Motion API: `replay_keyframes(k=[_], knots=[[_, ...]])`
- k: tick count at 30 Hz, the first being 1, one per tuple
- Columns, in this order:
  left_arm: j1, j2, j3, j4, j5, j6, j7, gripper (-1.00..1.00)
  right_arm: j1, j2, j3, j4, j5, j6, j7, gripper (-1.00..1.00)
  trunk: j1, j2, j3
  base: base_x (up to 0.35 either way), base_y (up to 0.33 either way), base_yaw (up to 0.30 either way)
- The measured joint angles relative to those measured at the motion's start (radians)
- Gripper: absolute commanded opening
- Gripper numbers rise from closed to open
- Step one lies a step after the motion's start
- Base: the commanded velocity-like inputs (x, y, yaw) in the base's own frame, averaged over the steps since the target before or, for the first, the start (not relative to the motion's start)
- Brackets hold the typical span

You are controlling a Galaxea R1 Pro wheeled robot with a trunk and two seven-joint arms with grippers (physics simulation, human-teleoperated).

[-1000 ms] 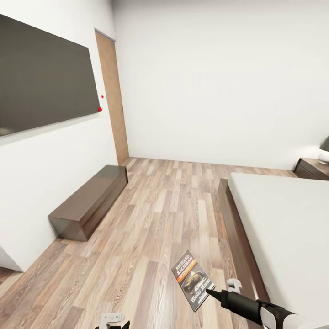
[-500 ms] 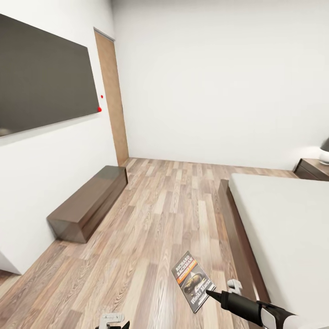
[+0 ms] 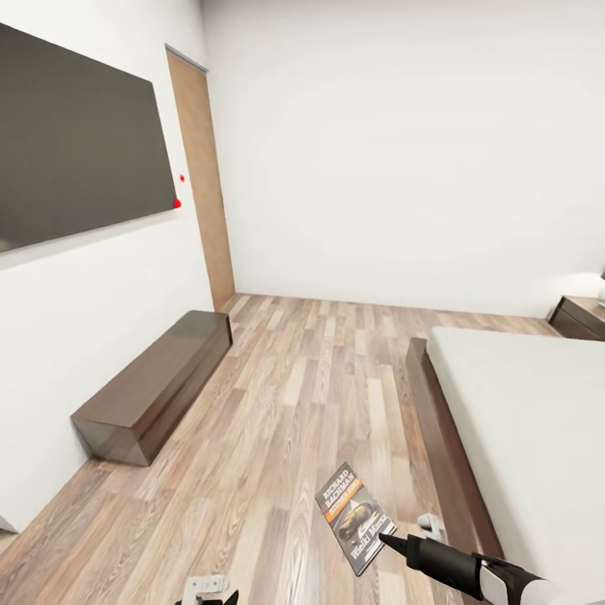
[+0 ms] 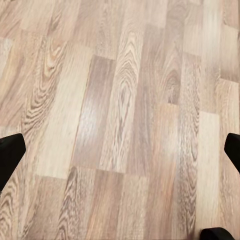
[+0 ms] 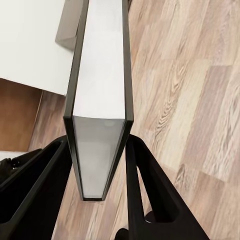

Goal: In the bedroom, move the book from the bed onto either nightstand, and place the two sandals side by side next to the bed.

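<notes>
My right gripper (image 3: 385, 535) is shut on the book (image 3: 354, 517), a thin dark paperback with white lettering and an orange strip, held above the wood floor near the bed's foot corner. In the right wrist view the book (image 5: 100, 95) stands edge-on between the two black fingers (image 5: 142, 185). The bed (image 3: 529, 420), with dark frame and pale grey mattress, lies at the right. A dark nightstand (image 3: 578, 317) shows at the far right by the wall. My left gripper (image 4: 120, 160) hangs open over bare floor planks, its fingertips (image 4: 10, 157) wide apart. No sandals are in view.
A long low dark bench (image 3: 151, 382) runs along the left wall under a large dark wall screen (image 3: 76, 143). A wooden door (image 3: 202, 176) stands in the far left corner. Open plank floor (image 3: 311, 370) stretches between the bench and the bed.
The whole picture has shifted as the camera turned: the bench and screen slid left and the nightstand moved toward the right edge. The book stays in my right gripper.
</notes>
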Motion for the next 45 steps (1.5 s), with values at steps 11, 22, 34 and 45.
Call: replay_keyframes(k=[11, 22, 34, 45], knots=[[0.000, 0.000, 0.000, 0.000, 0.000, 0.000, 0.000, 1.00, 0.000, 0.000, 0.002, 0.001, 0.000, 0.000, 0.000, -1.00, 0.000, 0.000, 0.000, 0.284, 0.000, -0.153], [0.000, 0.000, 0.000, 0.000, 0.000, 0.000, 0.000, 1.00, 0.000, 0.000, 0.002, 0.001, 0.000, 0.000, 0.000, -1.00, 0.000, 0.000, 0.000, 0.277, 0.000, -0.005], [0.000, 0.000, 0.000, 0.001, 0.000, 0.000, 0.000, 1.00, 0.000, 0.000, 0.002, 0.000, 0.000, 0.000, 0.000, -1.00, 0.000, 0.000, -0.001, 0.315, 0.000, -0.024], [0.000, 0.000, 0.000, 0.000, 0.000, 0.000, 0.000, 1.00, 0.000, 0.000, 0.002, 0.000, 0.000, 0.000, 0.000, -1.00, 0.000, 0.000, -0.004, 0.326, 0.000, -0.026]])
